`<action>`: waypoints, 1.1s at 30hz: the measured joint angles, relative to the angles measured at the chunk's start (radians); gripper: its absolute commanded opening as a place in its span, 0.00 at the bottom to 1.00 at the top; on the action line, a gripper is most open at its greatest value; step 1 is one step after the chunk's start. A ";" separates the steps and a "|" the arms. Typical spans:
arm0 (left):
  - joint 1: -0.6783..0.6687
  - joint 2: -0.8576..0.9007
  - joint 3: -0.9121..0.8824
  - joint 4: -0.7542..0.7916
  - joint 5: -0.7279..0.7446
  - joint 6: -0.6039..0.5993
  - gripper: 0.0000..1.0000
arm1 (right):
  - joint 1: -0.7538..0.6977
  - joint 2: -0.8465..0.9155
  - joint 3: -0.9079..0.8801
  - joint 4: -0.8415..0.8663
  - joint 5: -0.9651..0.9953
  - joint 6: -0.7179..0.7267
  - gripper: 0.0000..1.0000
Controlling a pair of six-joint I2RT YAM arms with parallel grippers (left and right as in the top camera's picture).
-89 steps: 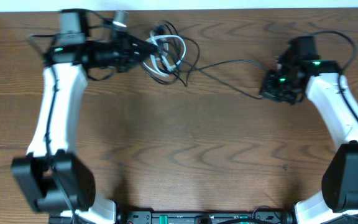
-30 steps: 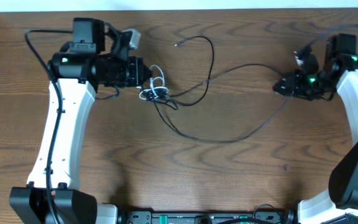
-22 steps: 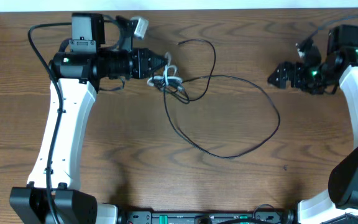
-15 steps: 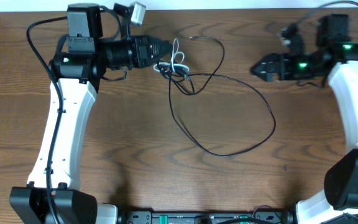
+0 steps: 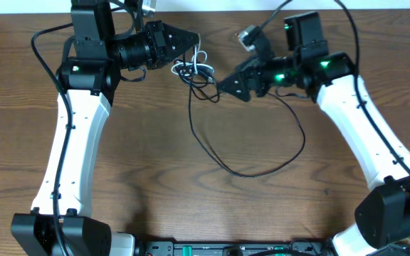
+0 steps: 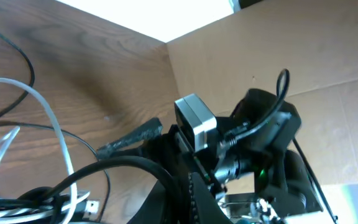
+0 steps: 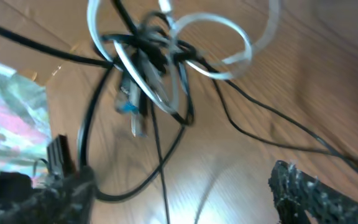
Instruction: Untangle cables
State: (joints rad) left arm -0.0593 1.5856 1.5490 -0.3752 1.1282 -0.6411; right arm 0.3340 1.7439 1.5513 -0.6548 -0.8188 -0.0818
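The cables are knotted into a small tangle [image 5: 193,69] of white and black cord at the back middle of the table. From it a long black cable [image 5: 244,174] runs down in a wide loop. My left gripper [image 5: 191,39] is just above the knot, shut on the cables; a white cord [image 6: 55,134] and a black cord [image 6: 123,163] run past its fingers. My right gripper [image 5: 226,85] is just right of the tangle and stands open. The knot [image 7: 148,68] hangs ahead of its spread fingers [image 7: 303,193], with only thin black strands [image 7: 163,180] between them.
The table's back edge [image 5: 219,10] lies right behind the tangle. A cardboard wall [image 6: 278,43] stands beyond the table. Thick black cords [image 5: 45,35] arch over both arms. The arm bases [image 5: 62,227] sit at the front corners.
The right arm has swung from the far right over to the tangle, its gripper opened. The left gripper has lifted the knot, and the black loop has shifted slightly left.
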 measured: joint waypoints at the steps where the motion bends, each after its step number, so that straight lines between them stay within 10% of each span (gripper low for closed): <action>1: 0.000 0.000 0.000 0.002 0.000 -0.010 0.07 | 0.013 0.000 0.000 0.011 0.005 0.006 0.75; 33: 0.000 0.000 0.000 0.005 -0.088 -0.040 0.07 | 0.085 0.010 0.010 0.050 0.061 0.131 0.70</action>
State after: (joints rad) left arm -0.0593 1.5856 1.5490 -0.3698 1.0401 -0.6811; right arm 0.4191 1.7535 1.5612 -0.6048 -0.7578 0.0494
